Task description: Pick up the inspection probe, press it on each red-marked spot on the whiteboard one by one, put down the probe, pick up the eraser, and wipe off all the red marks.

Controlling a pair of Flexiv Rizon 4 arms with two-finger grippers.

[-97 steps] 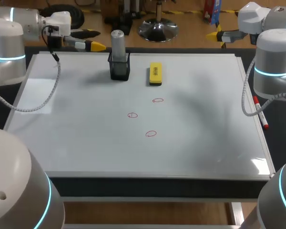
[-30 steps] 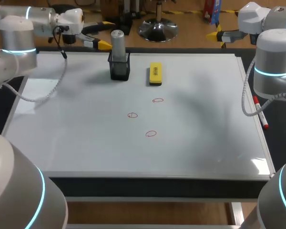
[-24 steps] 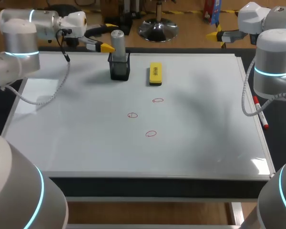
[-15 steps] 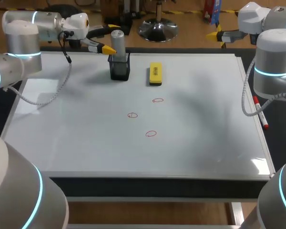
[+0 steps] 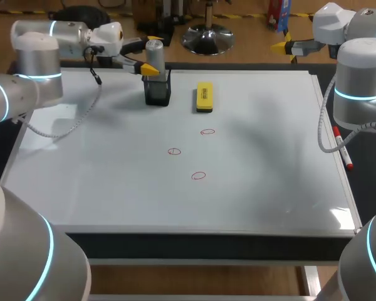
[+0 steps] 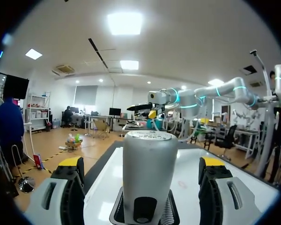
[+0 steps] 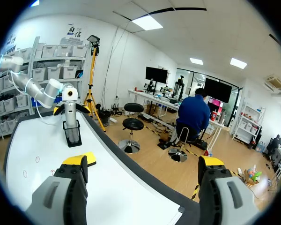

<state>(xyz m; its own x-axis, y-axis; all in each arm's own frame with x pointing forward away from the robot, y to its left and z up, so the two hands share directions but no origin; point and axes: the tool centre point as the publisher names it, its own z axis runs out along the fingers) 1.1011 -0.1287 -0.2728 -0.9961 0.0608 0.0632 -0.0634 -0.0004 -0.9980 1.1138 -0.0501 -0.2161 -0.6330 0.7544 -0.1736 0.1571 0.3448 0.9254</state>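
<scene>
The inspection probe (image 5: 154, 55), a grey cylinder, stands upright in a black holder (image 5: 157, 91) at the back of the whiteboard (image 5: 113, 182). My left gripper (image 5: 145, 56) is open around the probe's top. In the left wrist view the probe (image 6: 149, 173) rises between the yellow-tipped fingers (image 6: 70, 185), with a gap on each side. The yellow eraser (image 5: 204, 97) lies to the holder's right. Three red marks (image 5: 207, 132) (image 5: 174, 151) (image 5: 198, 176) sit mid-board. My right gripper (image 5: 288, 45) hangs open beyond the back right corner, holding nothing (image 7: 143, 161).
A red marker (image 5: 342, 148) lies along the whiteboard's right edge. From the right wrist view the probe (image 7: 70, 110), its holder (image 7: 73, 134) and the eraser (image 7: 88, 158) show far across the board. The board's front half is bare white surface.
My left arm has swung right along the back edge, bringing its open fingers from beside the probe to either side of it. The right arm has not moved.
</scene>
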